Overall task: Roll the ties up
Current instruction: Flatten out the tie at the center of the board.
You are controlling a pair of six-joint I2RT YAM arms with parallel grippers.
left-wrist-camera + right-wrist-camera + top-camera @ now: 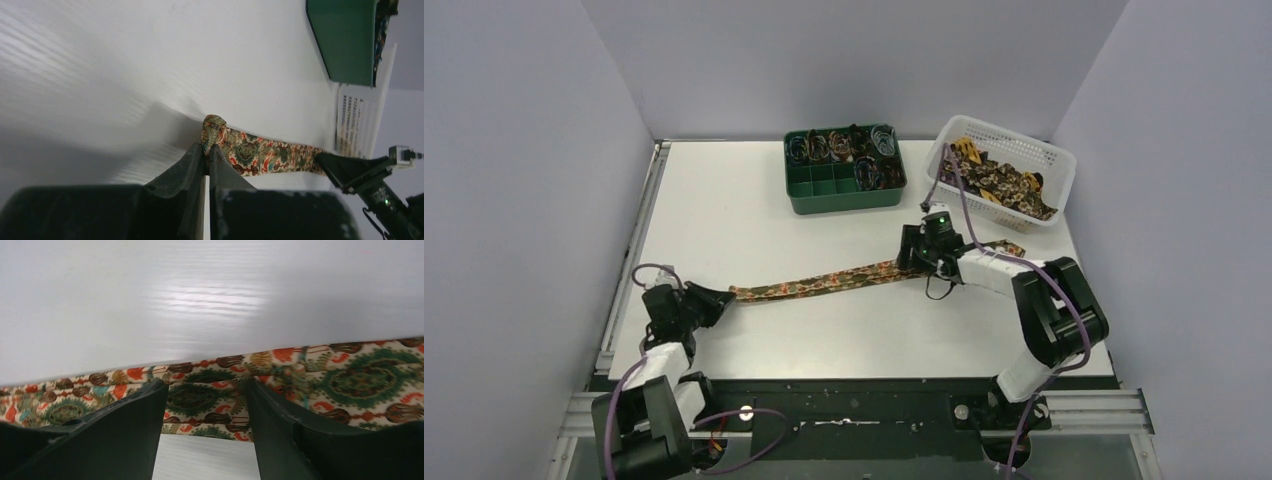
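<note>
1 tie (824,280) lies flat as a long strip across the table (724,200), running from the left gripper (207,148) to the right gripper (206,390); the left gripper's jaws are pressed together on the strip's narrow end, whose tip curls over just past the fingertips; the right gripper's jaws stand spread, 1 finger to each side of a stretch of fabric further along, tips down at the cloth and, as far as the wrist view shows, not pinching it. The step in hand looks like starting the roll from the pinched end; to do it well, I judge the right gripper should hold the strip straight and lightly taut while the left turns the end over itself, so the coil begins tight and its edges stack square; slack or a skewed pull would likely give a loose, cone-shaped coil. Behind, the green tray (844,200) holds coiled ties (824,147) in its far compartments along with thin wire-like loops (882,140), while its near-left compartments show only green; the white basket (1064,165) to its right holds a heap of loose ties (1009,185), so much rolling looks left.
</note>
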